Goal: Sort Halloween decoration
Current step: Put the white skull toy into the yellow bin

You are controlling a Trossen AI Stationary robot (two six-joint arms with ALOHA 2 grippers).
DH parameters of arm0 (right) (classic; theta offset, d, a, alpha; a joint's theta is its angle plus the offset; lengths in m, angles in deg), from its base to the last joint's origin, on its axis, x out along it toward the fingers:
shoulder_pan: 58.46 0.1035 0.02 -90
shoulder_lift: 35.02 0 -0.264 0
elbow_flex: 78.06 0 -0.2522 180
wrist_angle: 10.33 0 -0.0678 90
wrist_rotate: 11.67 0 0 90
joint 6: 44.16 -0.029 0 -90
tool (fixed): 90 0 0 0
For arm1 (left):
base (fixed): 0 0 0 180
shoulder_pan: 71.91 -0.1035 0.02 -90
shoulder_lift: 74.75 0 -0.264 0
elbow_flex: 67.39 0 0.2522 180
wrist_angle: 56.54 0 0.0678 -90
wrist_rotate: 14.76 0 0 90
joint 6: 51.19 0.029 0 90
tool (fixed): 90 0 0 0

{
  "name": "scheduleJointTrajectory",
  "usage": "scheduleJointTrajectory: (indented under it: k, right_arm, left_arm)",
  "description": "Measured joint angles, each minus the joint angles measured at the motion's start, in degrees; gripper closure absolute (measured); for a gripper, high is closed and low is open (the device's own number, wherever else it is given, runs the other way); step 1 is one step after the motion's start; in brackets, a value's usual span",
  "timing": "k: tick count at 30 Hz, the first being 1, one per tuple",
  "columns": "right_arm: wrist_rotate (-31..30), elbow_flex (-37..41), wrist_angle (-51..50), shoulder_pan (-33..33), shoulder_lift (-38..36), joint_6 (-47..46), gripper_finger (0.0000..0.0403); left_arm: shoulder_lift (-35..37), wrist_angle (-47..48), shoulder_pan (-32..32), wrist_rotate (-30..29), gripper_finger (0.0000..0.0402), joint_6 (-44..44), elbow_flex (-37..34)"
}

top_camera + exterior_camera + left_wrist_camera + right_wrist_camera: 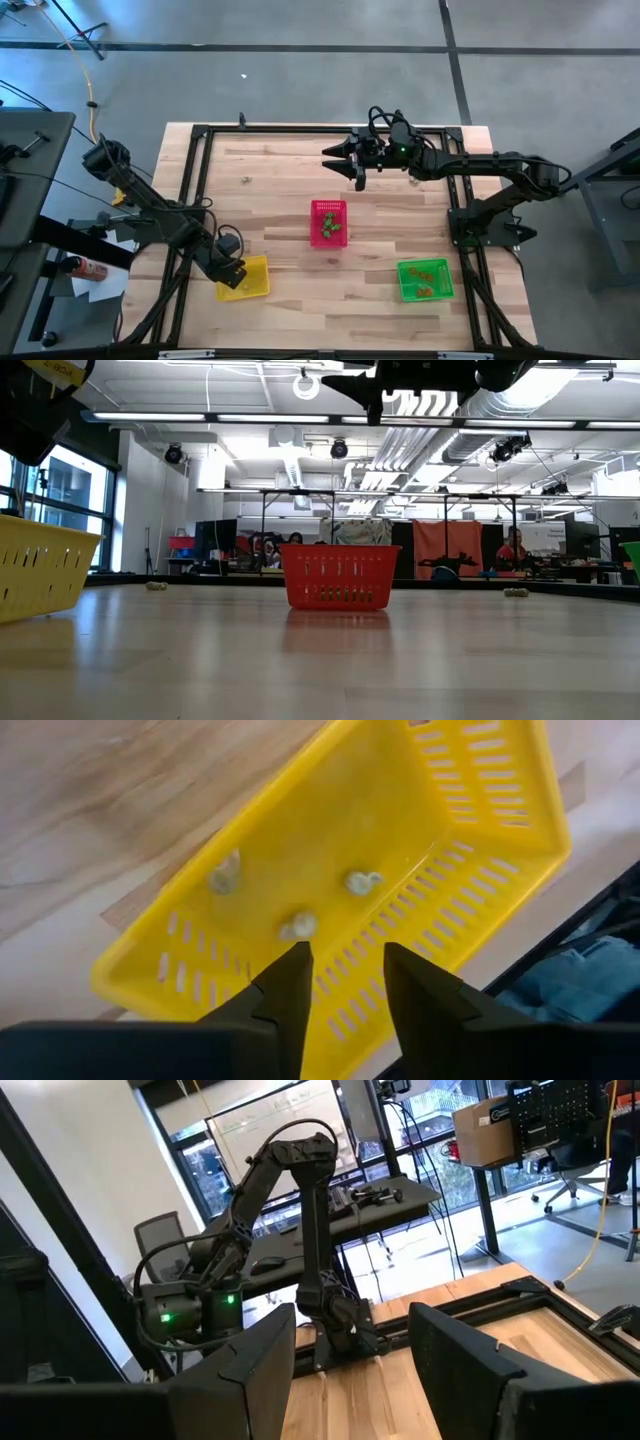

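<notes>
My left gripper [345, 970] hangs open over the yellow basket [247, 278], pointing steeply down, with nothing between its fingers. Three yellowish trinkets [298, 926] lie on the basket's floor [330, 830], one just beyond my left fingertips. The red basket [328, 222] at mid table holds green trinkets. The green basket [425, 279] holds orange ones. A loose trinket [245, 180] lies on the table at the far left, and the low view shows another trinket [515, 592] at the right. My right gripper [340, 155] waits open, held high and level over the far side.
A black frame [195, 160] runs round the wooden tabletop. The three baskets stand in the near half, with bare wood between them [300, 170]. In the low view the yellow basket [40, 575] stands close at the left and the red basket [338, 575] in the middle.
</notes>
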Motion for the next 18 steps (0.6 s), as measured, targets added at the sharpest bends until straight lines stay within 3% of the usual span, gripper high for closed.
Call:
scheduleJointTrajectory:
  k: [4, 8, 12, 18]
  right_arm:
    - [0.00, 0.00, 0.00, 0.00, 0.00, -0.02, 0.0212]
    - [0.02, 0.00, 0.02, 0.00, 0.00, -0.02, 0.0212]
    - [0.04, 0.00, 0.56, 0.00, 0.00, -0.02, 0.0212]
    - [0.09, 0.02, 4.51, 0.44, 0.00, 0.00, 0.0212]
  left_arm:
    - [2.28, -2.38, -2.71, -0.87, 0.0267, 1.46, 0.00]
    - [6.97, -7.82, -8.06, -9.18, 0.0258, 9.15, 0.00]
    - [11.80, -15.25, -17.26, -18.61, 0.0257, 24.92, 0.00]
    - [14.15, -36.15, -36.72, -19.33, 0.0256, 54.88, 0.04]
